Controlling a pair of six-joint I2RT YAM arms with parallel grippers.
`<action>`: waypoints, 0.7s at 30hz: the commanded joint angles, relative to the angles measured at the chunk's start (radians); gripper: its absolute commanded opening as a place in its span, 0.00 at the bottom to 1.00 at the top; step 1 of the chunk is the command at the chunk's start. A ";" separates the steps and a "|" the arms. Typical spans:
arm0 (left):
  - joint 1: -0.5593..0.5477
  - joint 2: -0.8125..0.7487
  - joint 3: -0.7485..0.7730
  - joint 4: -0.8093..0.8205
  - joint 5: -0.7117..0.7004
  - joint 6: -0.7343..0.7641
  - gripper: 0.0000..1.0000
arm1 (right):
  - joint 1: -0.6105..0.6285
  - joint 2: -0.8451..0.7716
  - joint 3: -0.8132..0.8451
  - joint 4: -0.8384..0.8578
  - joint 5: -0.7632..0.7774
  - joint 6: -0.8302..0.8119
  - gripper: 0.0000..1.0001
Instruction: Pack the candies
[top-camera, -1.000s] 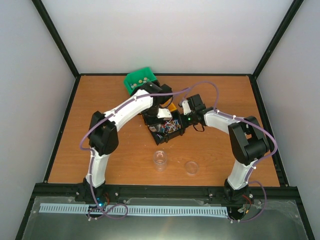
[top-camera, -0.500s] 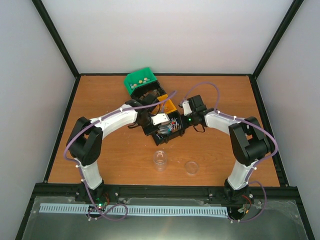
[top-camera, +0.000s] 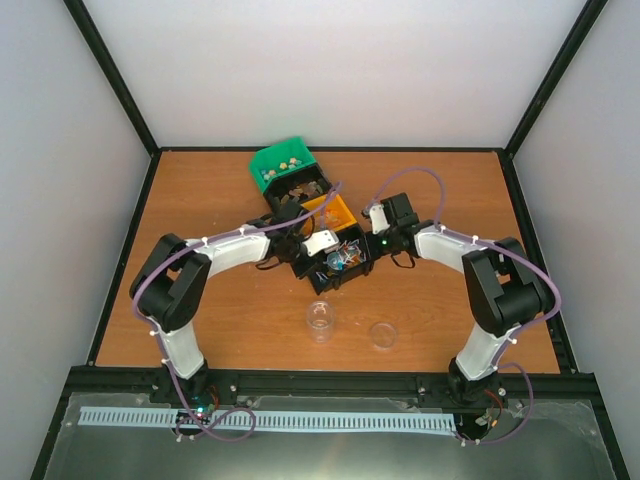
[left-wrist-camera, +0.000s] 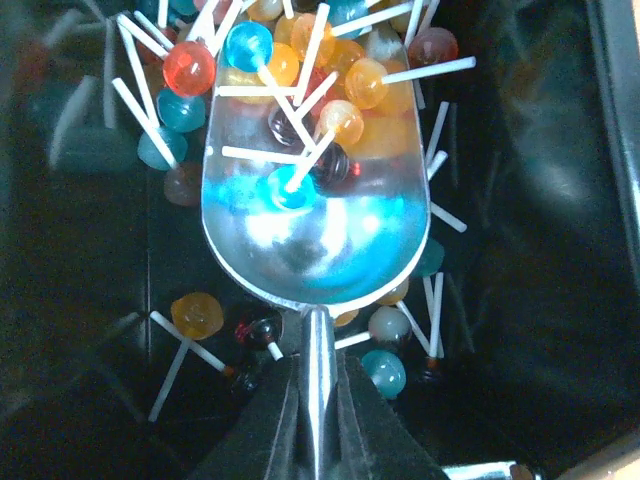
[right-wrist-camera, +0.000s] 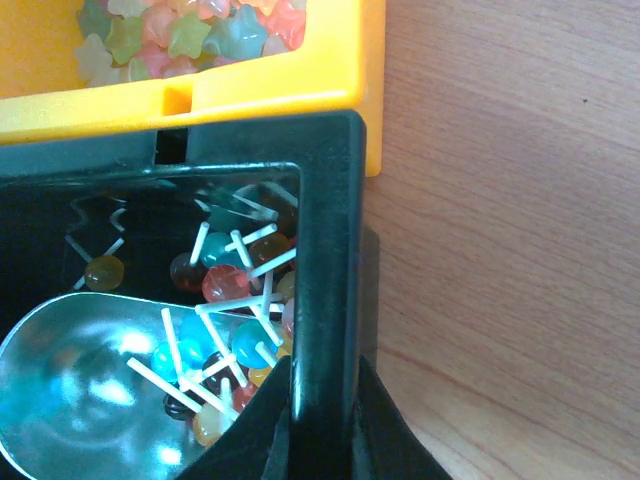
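Candies (left-wrist-camera: 292, 190) are pointing their sticks every way in the scoop (left-wrist-camera: 320, 262) the left gripper (left-wrist-camera: 317, 388) is squeezing, the right gripper (right-wrist-camera: 322, 405) clamping the bin (right-wrist-camera: 326, 230) wall.

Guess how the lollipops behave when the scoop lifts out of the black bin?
The lollipops look light: small round heads on thin white sticks. Lying loose in the smooth, shallow scoop, they'd likely roll or slide off if it tilts. Crossed sticks may tangle and drag neighbours along.

Tiny round lollipops (left-wrist-camera: 189, 68), red, blue, orange and dark, on white sticks: heaped in a black bin (right-wrist-camera: 325, 250), several lying in a metal scoop (left-wrist-camera: 320, 260). Pastel star-shaped sweets (right-wrist-camera: 185, 30) fill the adjoining yellow bin (right-wrist-camera: 300, 85).
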 joint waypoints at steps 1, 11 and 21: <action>0.011 -0.051 -0.111 0.248 0.102 -0.067 0.01 | 0.012 -0.070 -0.003 0.093 -0.164 0.000 0.03; 0.060 -0.144 -0.285 0.451 0.180 -0.159 0.01 | -0.056 -0.101 -0.030 0.074 -0.228 -0.043 0.03; 0.107 -0.241 -0.439 0.540 0.247 -0.155 0.01 | -0.091 -0.105 -0.019 0.037 -0.214 -0.078 0.03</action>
